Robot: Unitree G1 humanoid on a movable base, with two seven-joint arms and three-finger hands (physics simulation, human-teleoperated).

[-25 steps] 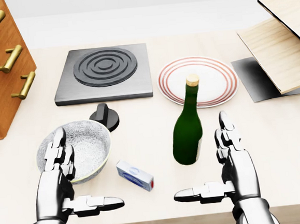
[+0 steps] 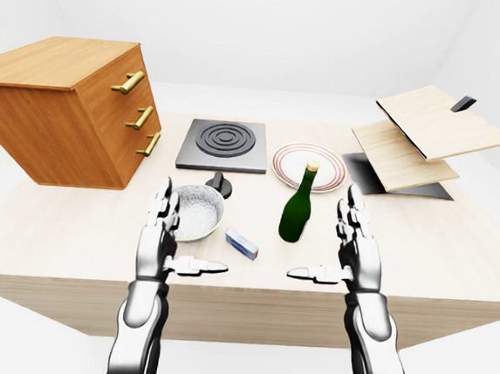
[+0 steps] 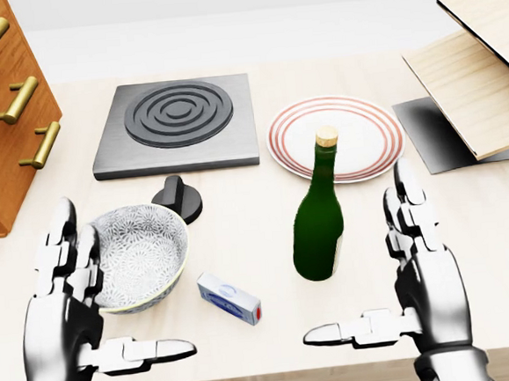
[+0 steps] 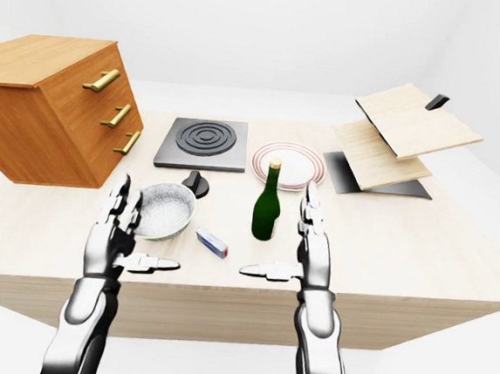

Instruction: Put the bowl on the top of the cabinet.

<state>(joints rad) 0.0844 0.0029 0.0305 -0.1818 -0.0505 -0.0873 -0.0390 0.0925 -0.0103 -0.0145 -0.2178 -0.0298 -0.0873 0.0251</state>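
The grey patterned bowl [image 3: 145, 252] stands upright on the pale table [image 3: 240, 236], low and left in the head view. My left hand [image 3: 104, 295] is open just left of the bowl, fingers upright at its rim, thumb pointing right beneath it. My right hand [image 3: 357, 257] is open too, right of the green bottle [image 3: 319, 221], holding nothing. The wooden cabinet [image 2: 60, 109] with brass handles stands at the table's left; its flat top [image 2: 60, 58] is bare.
Above the bowl lie a black knob [image 3: 177, 196] and a dark hotplate [image 3: 178, 121]. A red-rimmed plate [image 3: 365, 133] sits behind the bottle. A small blue-and-white box [image 3: 229, 298] lies right of the bowl. Tilted wooden boards [image 3: 483, 67] occupy the right.
My left hand has slid left, from over the bowl to beside its left rim. The right hand has shifted slightly right, away from the bottle. Both stay open.
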